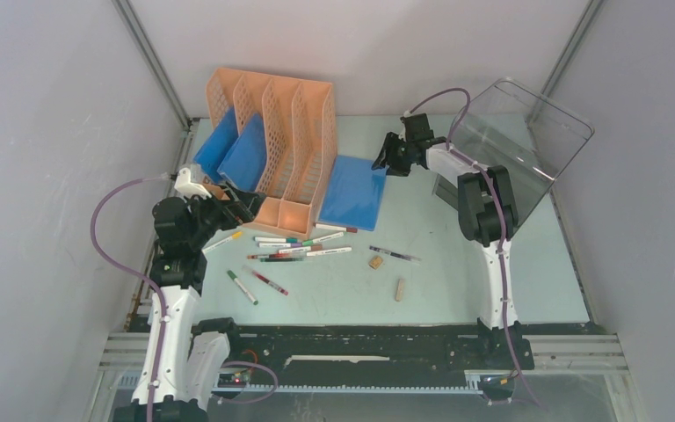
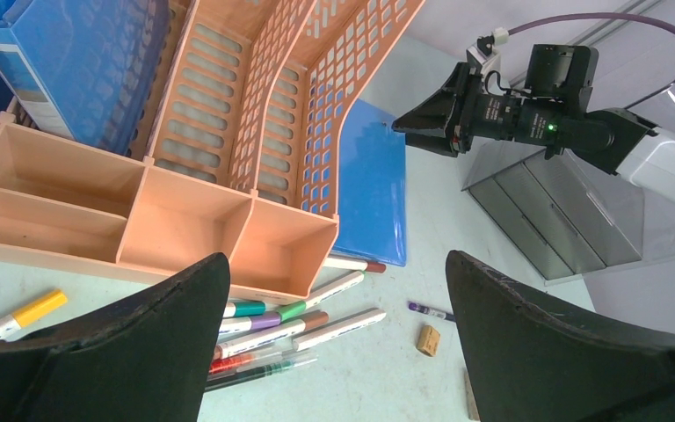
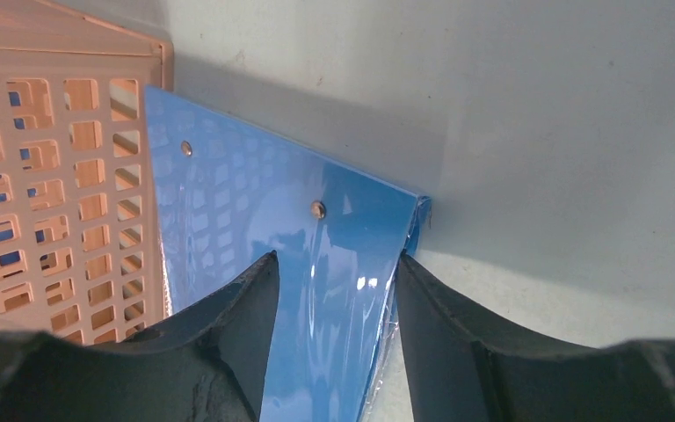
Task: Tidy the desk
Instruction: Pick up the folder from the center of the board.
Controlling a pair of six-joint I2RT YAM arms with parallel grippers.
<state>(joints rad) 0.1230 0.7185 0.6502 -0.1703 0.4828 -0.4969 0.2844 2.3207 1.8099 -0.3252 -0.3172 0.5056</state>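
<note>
Left tool (image 2: pixel 336 262) gapes wide; right tool (image 3: pixel 336 259) half-open over blue folder (image 3: pixel 255 202) on mint desk (image 3: pixel 536 176), grey walls (image 1: pixel 44 132) around.

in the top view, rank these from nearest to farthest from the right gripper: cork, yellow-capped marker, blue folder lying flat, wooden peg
From the right gripper:
1. blue folder, at its fingertips.
2. cork, in the middle, toward the arm bases.
3. wooden peg, just past the cork, nearer the bases.
4. yellow-capped marker, far across on the left side.

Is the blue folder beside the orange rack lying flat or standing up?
Lying flat: the blue folder rests on the desk, its broad cover facing up.
</note>
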